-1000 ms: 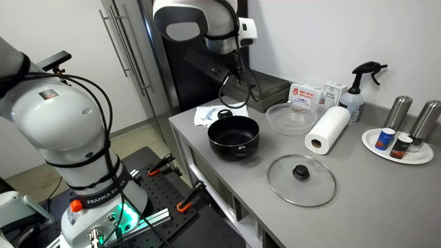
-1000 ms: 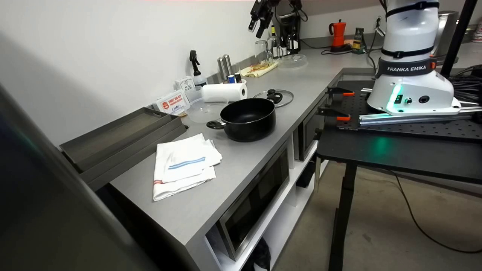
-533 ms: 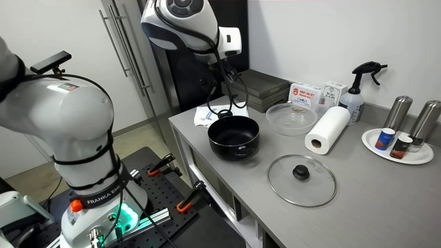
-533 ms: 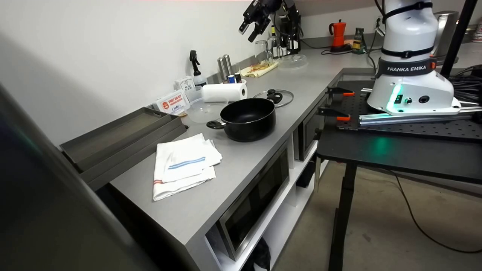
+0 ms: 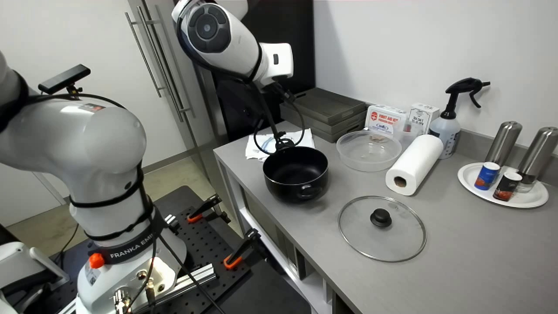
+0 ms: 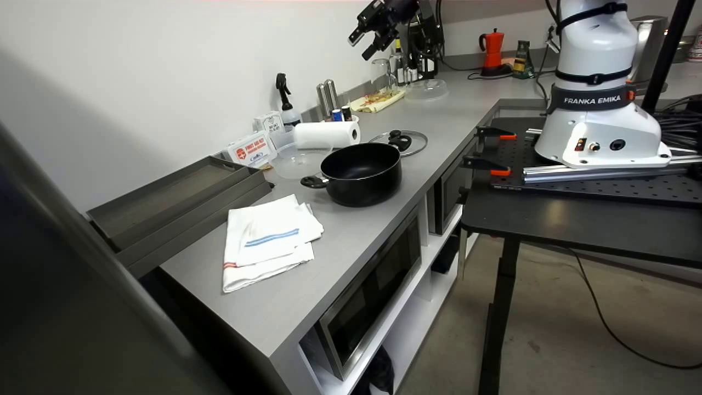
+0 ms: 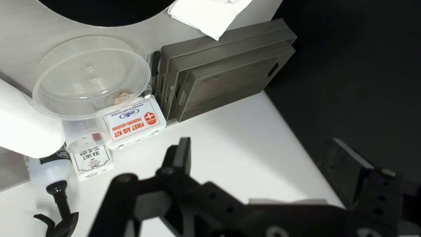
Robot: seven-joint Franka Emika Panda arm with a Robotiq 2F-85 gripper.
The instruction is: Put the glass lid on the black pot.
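The claw (image 7: 262, 146) hangs raised, its 2 fingers (image 7: 181, 156) wide apart with only air between, while the lid (image 5: 382, 221) lies flat on the counter (image 5: 453, 266) near but apart from the uncovered pot (image 5: 296, 174).

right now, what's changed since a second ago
In an exterior view, the wrist swung left and lower in the picture, taking the open end effector with it. The base light turned from green to white. Nothing was grasped or released. The lid and pot stayed put.
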